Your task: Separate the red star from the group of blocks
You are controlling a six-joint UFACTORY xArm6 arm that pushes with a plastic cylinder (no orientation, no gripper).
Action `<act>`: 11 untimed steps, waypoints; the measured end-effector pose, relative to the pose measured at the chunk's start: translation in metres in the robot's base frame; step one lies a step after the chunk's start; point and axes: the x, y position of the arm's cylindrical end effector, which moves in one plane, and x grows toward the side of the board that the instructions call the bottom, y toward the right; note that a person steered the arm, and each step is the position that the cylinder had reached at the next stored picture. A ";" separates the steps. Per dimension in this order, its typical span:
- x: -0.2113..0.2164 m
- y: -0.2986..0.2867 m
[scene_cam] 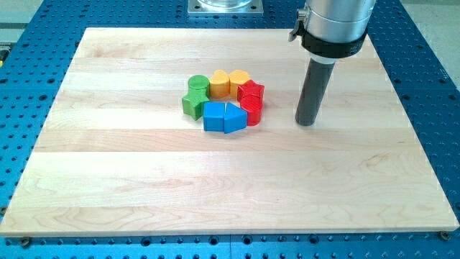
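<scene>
The red star (251,91) sits at the right side of a tight ring of blocks near the board's middle. A red round block (251,110) touches it just below. Two yellow blocks (220,81) (238,80) lie along the ring's top, to the star's left. A green cylinder (198,85) and a green star-like block (192,103) form the ring's left side. A blue cube (213,116) and a blue pointed block (233,118) form its bottom. My tip (307,122) stands on the board to the right of the group, a short gap from the red blocks, touching none.
The wooden board (129,180) lies on a blue perforated table (21,79). A metal mount (225,6) shows at the view's top edge.
</scene>
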 end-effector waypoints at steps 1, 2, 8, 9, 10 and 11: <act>0.000 0.000; 0.000 0.000; -0.026 -0.102; -0.069 -0.108; -0.117 -0.078; -0.153 -0.004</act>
